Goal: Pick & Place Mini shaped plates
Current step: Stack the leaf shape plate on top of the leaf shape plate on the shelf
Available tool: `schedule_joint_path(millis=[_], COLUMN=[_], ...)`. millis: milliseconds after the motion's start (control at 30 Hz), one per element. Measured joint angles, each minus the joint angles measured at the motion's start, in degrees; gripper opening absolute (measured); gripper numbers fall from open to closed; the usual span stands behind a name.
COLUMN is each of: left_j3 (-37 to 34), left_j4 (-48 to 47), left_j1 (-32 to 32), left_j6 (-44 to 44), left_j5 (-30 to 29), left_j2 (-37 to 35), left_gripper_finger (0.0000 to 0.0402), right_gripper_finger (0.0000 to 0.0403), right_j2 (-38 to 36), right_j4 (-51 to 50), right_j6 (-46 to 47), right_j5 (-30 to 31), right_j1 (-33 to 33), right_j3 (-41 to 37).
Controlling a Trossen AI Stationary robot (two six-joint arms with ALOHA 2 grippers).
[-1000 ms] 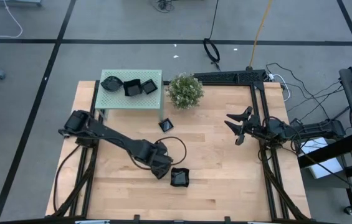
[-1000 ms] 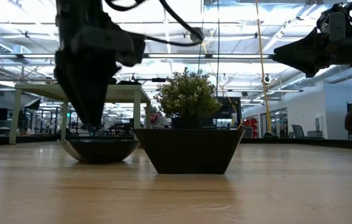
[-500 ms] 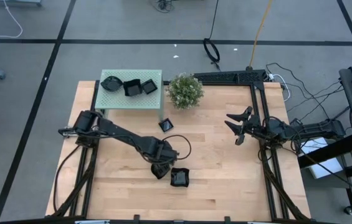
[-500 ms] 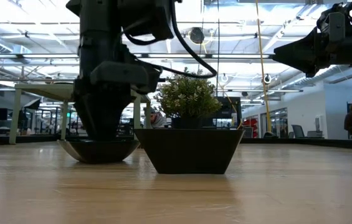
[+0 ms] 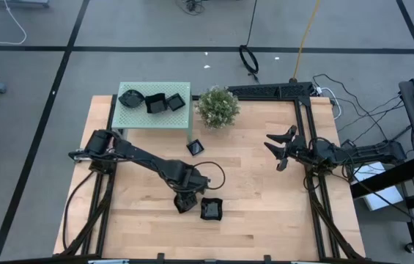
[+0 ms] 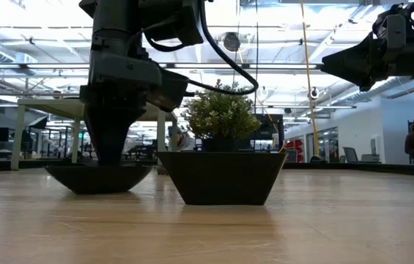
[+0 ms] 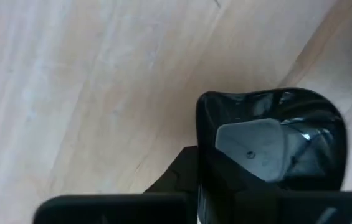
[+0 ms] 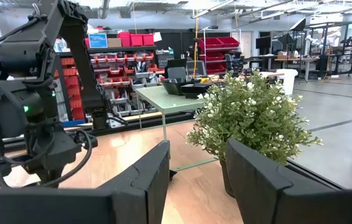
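Plate (image 7: 269, 143) between left fingers (image 7: 182, 180)

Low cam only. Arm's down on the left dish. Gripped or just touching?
Observer: Gripped. In the left wrist view the left end effector is shut on the plate.
Operator: How close is the dish next to it?
Observer: From above, the square plate lies right beside the held one, on its right.
Operator: Other arm in the way?
Observer: No. The right end effector hangs open, far off to the right of both.
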Motion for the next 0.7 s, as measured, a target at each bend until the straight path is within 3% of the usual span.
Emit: schedule_joint_path(millis=[267, 700], left_j3=[0.0, 0.0], left_j4=[-5.2, -10.7], left_j1=[2.3, 11.4], left_j6=[0.0, -0.2], left_j5=[-4.6, -20.3], left_j2=[-5.5, -26.1], left_gripper_finger=[0.0005, 0.0009], right_gripper_finger=[0.0144, 0.0144], right_j2=[0.0, 0.1], right_j4=[0.0, 0.0], right_j6=[0.0, 0.0], right_j5=[0.0, 0.0], right_j1=[0.0, 0.0], right_j3=[0.0, 0.0])
